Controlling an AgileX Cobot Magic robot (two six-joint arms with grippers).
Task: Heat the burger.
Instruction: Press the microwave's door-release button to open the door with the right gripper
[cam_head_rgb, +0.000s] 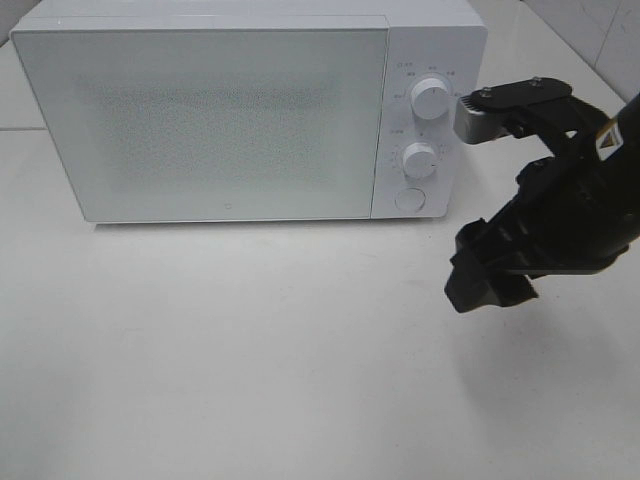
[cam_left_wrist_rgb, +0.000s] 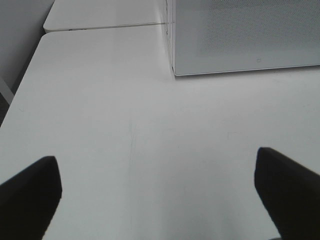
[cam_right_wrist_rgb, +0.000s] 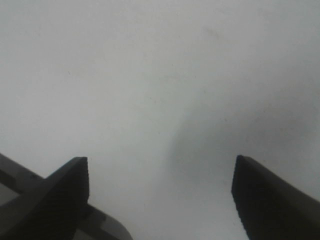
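The burger is not in view in any frame. A white microwave (cam_head_rgb: 230, 110) stands at the back of the table with its door shut; its two knobs (cam_head_rgb: 430, 98) and round button are on its right panel. Its lower front corner shows in the left wrist view (cam_left_wrist_rgb: 240, 40). My right gripper (cam_head_rgb: 485, 285) hangs above the table in front of and to the right of the microwave's control panel, open and empty; its fingers (cam_right_wrist_rgb: 65, 200) are spread wide over bare table. My left gripper (cam_left_wrist_rgb: 160, 200) is open and empty over bare table, left of the microwave; it is outside the exterior high view.
The white table (cam_head_rgb: 250, 380) fills the foreground. A second white table (cam_left_wrist_rgb: 100, 15) adjoins it at the back left, with a seam between them. The table's left edge (cam_left_wrist_rgb: 25, 85) drops off to the floor.
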